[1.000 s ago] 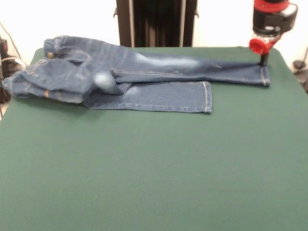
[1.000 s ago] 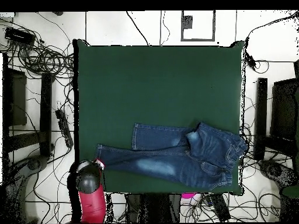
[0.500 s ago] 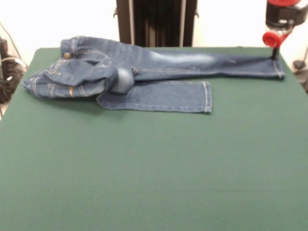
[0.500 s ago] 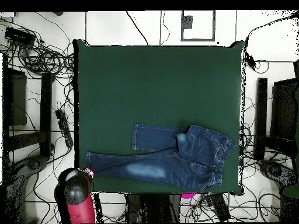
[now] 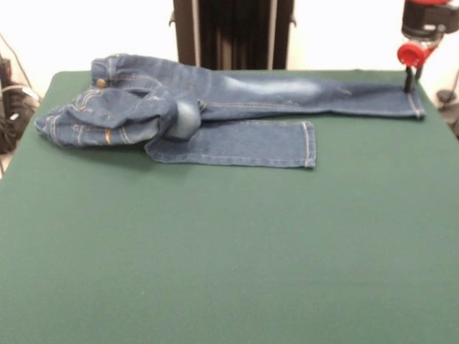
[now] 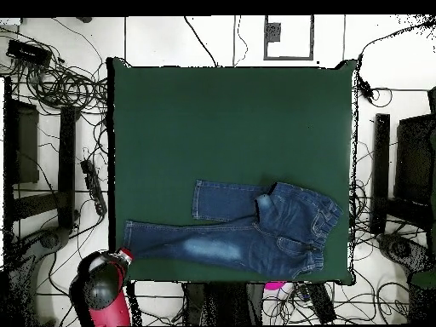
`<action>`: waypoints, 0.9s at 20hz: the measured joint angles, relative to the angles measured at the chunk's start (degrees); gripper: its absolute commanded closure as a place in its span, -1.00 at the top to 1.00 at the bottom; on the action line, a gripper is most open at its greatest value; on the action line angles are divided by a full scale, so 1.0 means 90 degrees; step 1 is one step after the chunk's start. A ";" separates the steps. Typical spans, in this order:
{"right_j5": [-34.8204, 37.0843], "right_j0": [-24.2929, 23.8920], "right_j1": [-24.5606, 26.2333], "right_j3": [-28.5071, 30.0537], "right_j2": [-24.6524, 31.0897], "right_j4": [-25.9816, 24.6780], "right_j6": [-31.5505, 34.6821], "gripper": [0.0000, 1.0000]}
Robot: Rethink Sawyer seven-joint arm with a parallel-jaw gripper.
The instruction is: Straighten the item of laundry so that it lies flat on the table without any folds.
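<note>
Front view: jeans (image 5: 237, 115) along far edge of counter (image 5: 229, 251); long leg stretched right, short leg nearer, waist bunched left. Tool (image 5: 410, 79) at long leg's hem; fingers are open. Risk: further pulling drags denim off counter edge, leaving waist folds.

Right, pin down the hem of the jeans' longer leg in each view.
Front view: hem of the longer leg at the table's far right corner, below the gripper.
Overhead view: the hem at lower left, near the table's left edge.
Shared landmark: the red-tipped gripper beside the hem.
</note>
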 measured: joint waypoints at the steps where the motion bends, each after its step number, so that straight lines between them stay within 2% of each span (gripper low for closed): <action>1: 0.0004 0.0048 0.0032 -0.0020 -0.0036 0.0013 0.0000 1.00; 7: 0.0231 0.0328 0.0258 -0.0106 -0.0305 0.0087 0.0000 1.00; 14: 0.0941 0.0332 0.0478 -0.0075 -0.0544 0.0087 -0.0106 1.00; 18: 0.1584 0.0326 0.0747 0.0022 -0.0768 0.0164 -0.0528 1.00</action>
